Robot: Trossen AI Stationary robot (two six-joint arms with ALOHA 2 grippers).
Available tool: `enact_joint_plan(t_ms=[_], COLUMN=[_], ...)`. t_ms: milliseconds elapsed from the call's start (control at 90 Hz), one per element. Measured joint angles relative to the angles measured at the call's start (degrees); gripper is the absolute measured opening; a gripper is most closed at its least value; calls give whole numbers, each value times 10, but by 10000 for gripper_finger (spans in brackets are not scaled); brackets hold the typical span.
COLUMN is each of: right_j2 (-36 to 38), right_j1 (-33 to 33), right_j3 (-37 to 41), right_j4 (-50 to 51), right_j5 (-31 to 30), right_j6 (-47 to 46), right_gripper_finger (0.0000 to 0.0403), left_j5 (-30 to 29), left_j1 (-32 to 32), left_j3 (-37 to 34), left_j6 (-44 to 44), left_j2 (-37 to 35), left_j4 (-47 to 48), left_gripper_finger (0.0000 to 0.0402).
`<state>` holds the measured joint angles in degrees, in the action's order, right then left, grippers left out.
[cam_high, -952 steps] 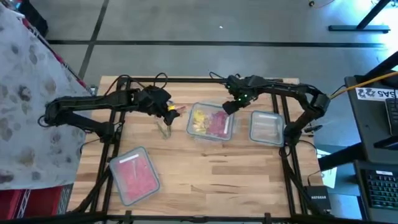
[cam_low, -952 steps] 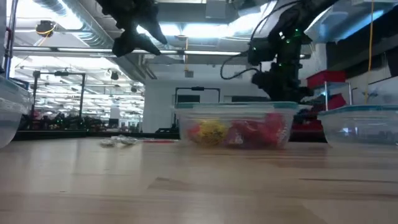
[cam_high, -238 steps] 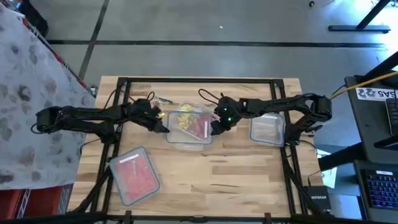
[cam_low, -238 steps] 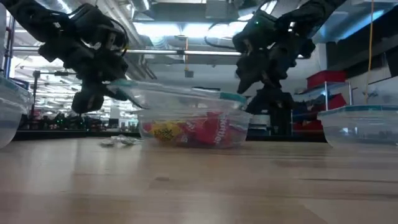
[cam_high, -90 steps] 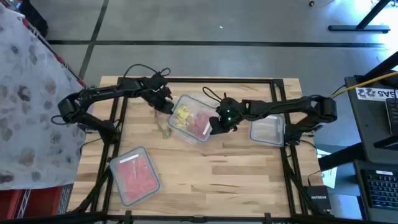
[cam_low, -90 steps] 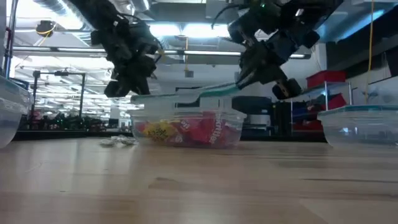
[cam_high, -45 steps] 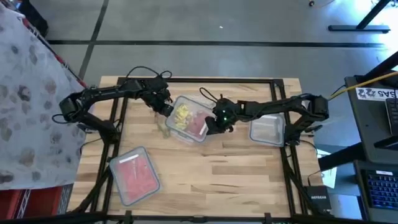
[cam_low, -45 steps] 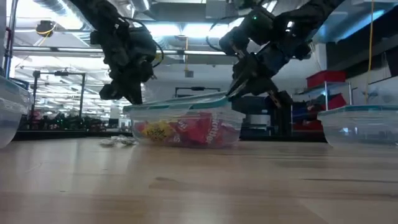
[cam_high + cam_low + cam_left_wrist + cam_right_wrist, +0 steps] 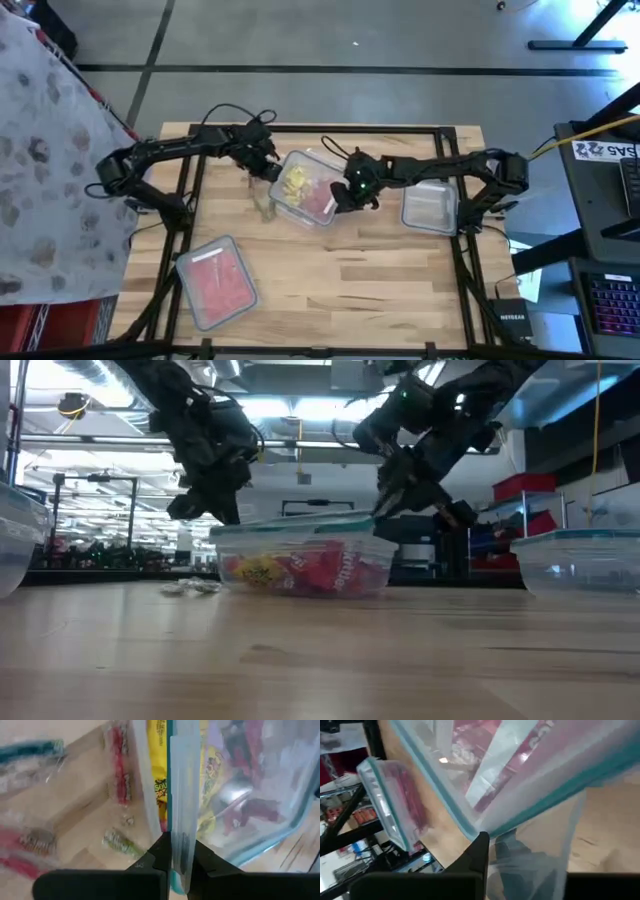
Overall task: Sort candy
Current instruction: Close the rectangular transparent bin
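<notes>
Though lidded, candy (image 9: 300,572) blurred inside container (image 9: 310,190).

Right hand (image 9: 520,865) fingertips behind plastic

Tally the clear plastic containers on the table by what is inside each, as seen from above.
Container of mixed yellow and red candy, held between the left gripper and right gripper: 1
Container of red candy only: 1
Container with no coloured candy showing: 1
Total: 3
</notes>
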<state>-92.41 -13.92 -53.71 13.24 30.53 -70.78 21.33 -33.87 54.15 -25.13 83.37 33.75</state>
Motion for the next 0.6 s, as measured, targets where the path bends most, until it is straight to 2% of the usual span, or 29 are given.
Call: enact_joint_plan(t_ms=[178, 478, 600], right_j2=[0, -21, -21], right_j1=[-9, -8, -7], right_j3=[-1, -2, -1], right_j4=[27, 43, 43], right_j5=[9, 3, -14], right_j6=[19, 38, 68], right_gripper_finger=[17, 18, 39], left_j5=[15, 7, 5], left_j1=[1, 4, 4], left_j3=[1, 1, 1], left_j6=[6, 4, 6], left_j2=[29, 36, 36], left_j4=[-13, -32, -32], left_gripper_finger=[7, 10, 12])
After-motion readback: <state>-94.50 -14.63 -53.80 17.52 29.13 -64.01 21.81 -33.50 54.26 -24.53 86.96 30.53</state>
